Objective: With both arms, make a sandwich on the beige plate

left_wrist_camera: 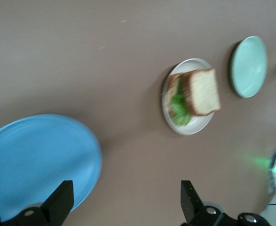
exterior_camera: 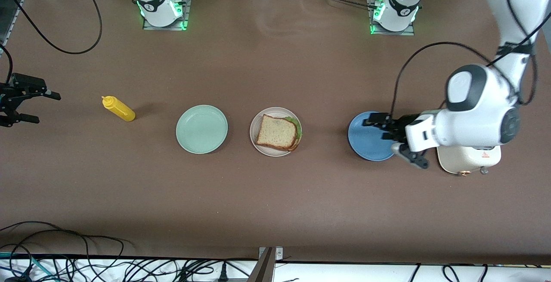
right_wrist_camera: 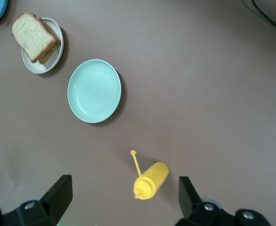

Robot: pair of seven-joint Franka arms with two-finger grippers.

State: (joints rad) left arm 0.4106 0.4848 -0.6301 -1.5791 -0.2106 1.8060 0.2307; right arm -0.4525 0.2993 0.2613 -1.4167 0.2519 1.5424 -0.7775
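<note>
the sandwich (exterior_camera: pixel 277 132) sat finished on the beige plate (exterior_camera: pixel 255 137) at centre frame, lettuce seemingly peeking out. my left gripper (exterior_camera: pixel 389 137) hung unclenched over the blue plate (exterior_camera: pixel 363 146), my right gripper (exterior_camera: pixel 26 106) waited spread and empty at the left edge, clear of the food.

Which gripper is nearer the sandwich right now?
Left. The left gripper hangs open over the blue plate, beside the sandwich. The right gripper is open near the table's edge, past the mustard bottle.
</note>
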